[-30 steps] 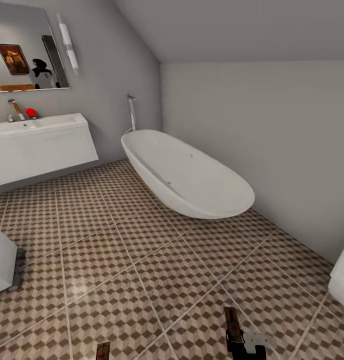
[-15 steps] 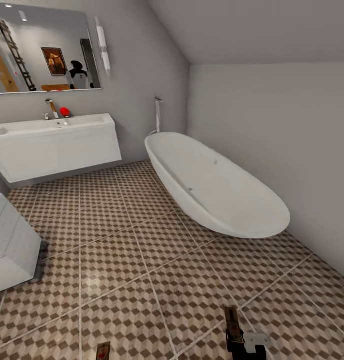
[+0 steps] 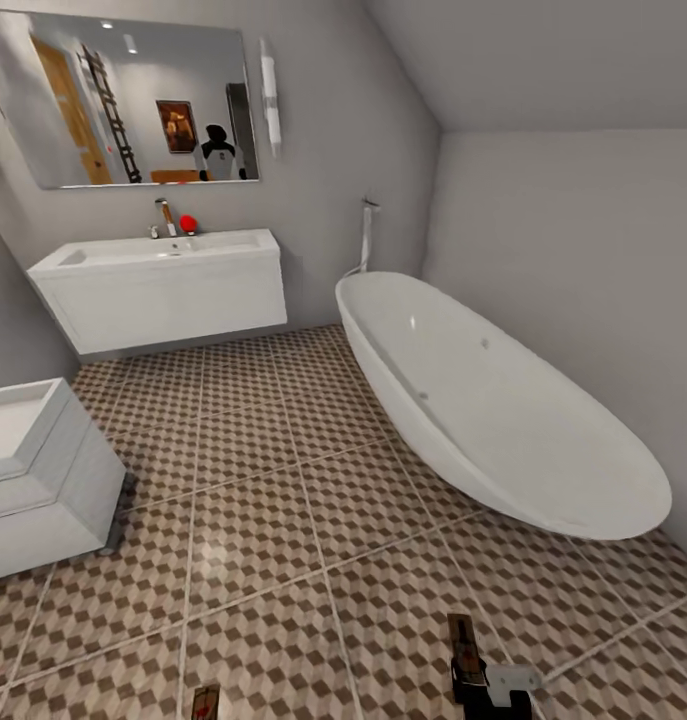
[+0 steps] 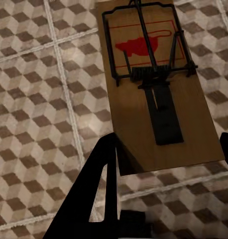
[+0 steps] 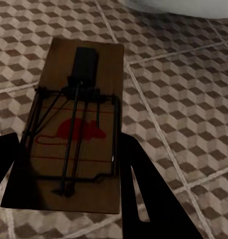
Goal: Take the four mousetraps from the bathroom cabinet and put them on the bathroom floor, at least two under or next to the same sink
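Each gripper holds one mousetrap above the bathroom floor (image 3: pixel 283 520). In the left wrist view, a tan mousetrap (image 4: pixel 154 84) with dark wire and a red mark sits between the black fingers (image 4: pixel 101 189) of my left gripper (image 4: pixel 169 144), which is shut on it. My right gripper (image 5: pixel 69 144) is shut on a second mousetrap (image 5: pixel 79 129). At the bottom edge of the head view both traps show, the left one (image 3: pixel 205 703) and the right one (image 3: pixel 465 645), with the right gripper (image 3: pixel 493 690) behind it. The cabinet is in view.
A white wall-hung sink (image 3: pixel 163 285) with a tap stands at the far left under a mirror (image 3: pixel 123 100), with open floor beneath it. A long white bathtub (image 3: pixel 493 410) runs along the right wall. A white boxy fixture (image 3: pixel 38 470) sits at the left.
The whole picture has shifted right, so the camera has turned left: the sink, mirror and white fixture have come further into view. Both grippers still hold their traps at the same spots.
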Tool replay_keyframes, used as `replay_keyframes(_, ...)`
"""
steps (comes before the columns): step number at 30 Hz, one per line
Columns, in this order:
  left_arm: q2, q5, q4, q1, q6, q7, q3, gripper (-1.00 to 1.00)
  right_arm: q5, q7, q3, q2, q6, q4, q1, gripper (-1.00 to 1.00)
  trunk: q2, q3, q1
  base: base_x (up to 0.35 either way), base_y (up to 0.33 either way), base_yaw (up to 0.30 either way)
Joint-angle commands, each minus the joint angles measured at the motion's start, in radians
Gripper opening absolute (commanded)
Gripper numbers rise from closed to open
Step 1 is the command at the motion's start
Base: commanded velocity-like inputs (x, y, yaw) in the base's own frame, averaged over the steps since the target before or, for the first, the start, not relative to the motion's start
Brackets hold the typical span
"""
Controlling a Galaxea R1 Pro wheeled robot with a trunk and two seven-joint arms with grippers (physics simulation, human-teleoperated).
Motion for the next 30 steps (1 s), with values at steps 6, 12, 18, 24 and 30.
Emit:
replay_keyframes(6, -0.001, 0.008, 0.004, -0.002, -0.006, 0.001, -0.009, -1.0, 0.008, -0.004, -0.003, 0.0, -0.002, 0.0, 0.0, -1.0, 0.0, 0.002, 0.0, 0.263, 0.0, 0.284)
replay_keyframes(12, -0.001, 0.008, 0.004, -0.002, -0.006, 0.001, -0.009, -1.0, 0.008, -0.004, -0.003, 0.0, -0.002, 0.0, 0.0, -1.0, 0.0, 0.004, 0.0, 0.263, 0.0, 0.284)
replay_keyframes(18, -0.001, 0.008, 0.004, -0.002, -0.006, 0.001, -0.009, -1.0, 0.009, -0.004, -0.003, 0.0, -0.002, 0.0, 0.0, -1.0, 0.0, 0.006, 0.0, 0.263, 0.0, 0.234)
replay_keyframes(24, -0.001, 0.008, 0.004, -0.002, -0.006, 0.001, -0.009, -1.0, 0.008, -0.004, -0.003, -0.001, -0.002, 0.0, 0.0, -1.0, 0.0, 0.006, 0.0, 0.263, 0.0, 0.033)
replay_keyframes(30, -0.001, 0.008, 0.004, -0.002, -0.006, 0.001, -0.009, -1.0, 0.008, -0.003, -0.004, -0.001, -0.002, 0.0, 0.0, -1.0, 0.0, 0.006, 0.0, 0.263, 0.0, 0.003)
